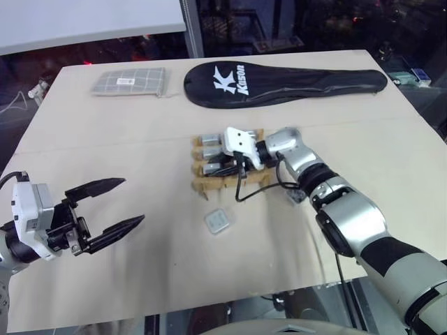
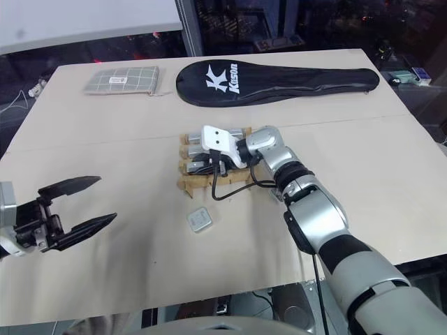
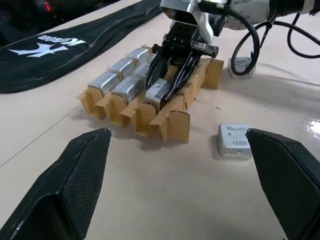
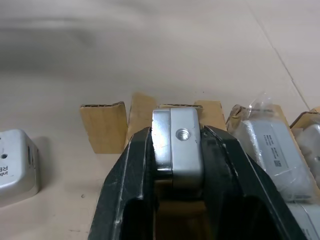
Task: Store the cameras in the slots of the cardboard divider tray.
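Observation:
The cardboard divider tray (image 1: 230,183) stands in the middle of the table, with several silver cameras (image 1: 209,140) in its far slots. My right gripper (image 1: 222,166) reaches in from the right, shut on a camera (image 4: 179,150) that sits in a front slot of the tray (image 4: 102,125). In the left wrist view both black fingers (image 3: 156,70) clasp that camera (image 3: 157,92). One loose camera (image 1: 218,222) lies on the table just in front of the tray. Another camera (image 3: 242,64) lies behind the right wrist. My left gripper (image 1: 122,204) hovers open and empty at the near left.
A long black racket case (image 1: 279,82) lies along the table's far side, with a flat checked pouch (image 1: 129,82) to its left. A black cable (image 1: 244,192) loops from the right wrist over the tray's front edge. The table's near edge runs well in front of the left gripper.

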